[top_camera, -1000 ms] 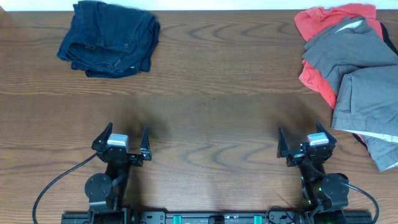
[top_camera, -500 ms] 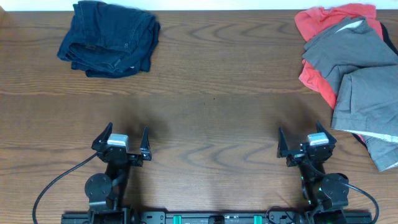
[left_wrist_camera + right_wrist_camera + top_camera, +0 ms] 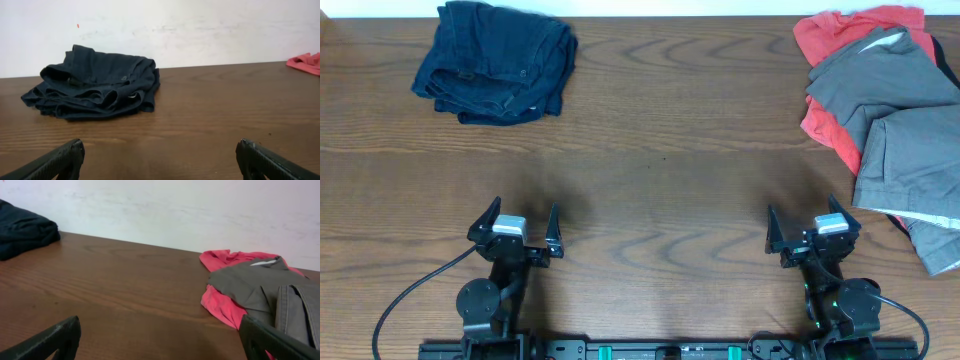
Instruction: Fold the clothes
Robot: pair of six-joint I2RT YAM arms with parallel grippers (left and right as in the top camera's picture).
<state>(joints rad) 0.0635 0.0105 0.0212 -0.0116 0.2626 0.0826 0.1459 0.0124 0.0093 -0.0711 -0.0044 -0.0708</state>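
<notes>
Plainly nothing has moved since the earlier overhead frames: both arms and all three garments are just where they were a second ago.

At the table's far-left corner sits the dark navy denim garment (image 3: 495, 60), bunched in a loose heap; the left wrist view shows it (image 3: 95, 85) ahead near the white wall, well apart from the fingers.

At the table's near edge, left of its middle, the left gripper (image 3: 526, 208) hovers with its jaws spread wide. It grips nothing and touches no cloth. In its own camera only the two dark fingertips (image 3: 60, 160) show at the bottom corners, with bare wood between them.

Right of the table's middle, at the same near edge, the right gripper (image 3: 802, 208) stands the same way, jaws wide apart and empty. Its fingertips (image 3: 272, 340) frame bare wood too.

At the table's far-right corner lies the red T-shirt (image 3: 840, 35), crumpled. The grey-khaki shorts (image 3: 900, 120) lie rumpled on top of it and run down along the table's right edge, partly cut off by the frame. They are unfolded, and a pale strip of lining shows near their lower end. The right wrist view shows the shorts (image 3: 260, 287) overlapping the red cloth (image 3: 225, 260), apart from the gripper.
</notes>
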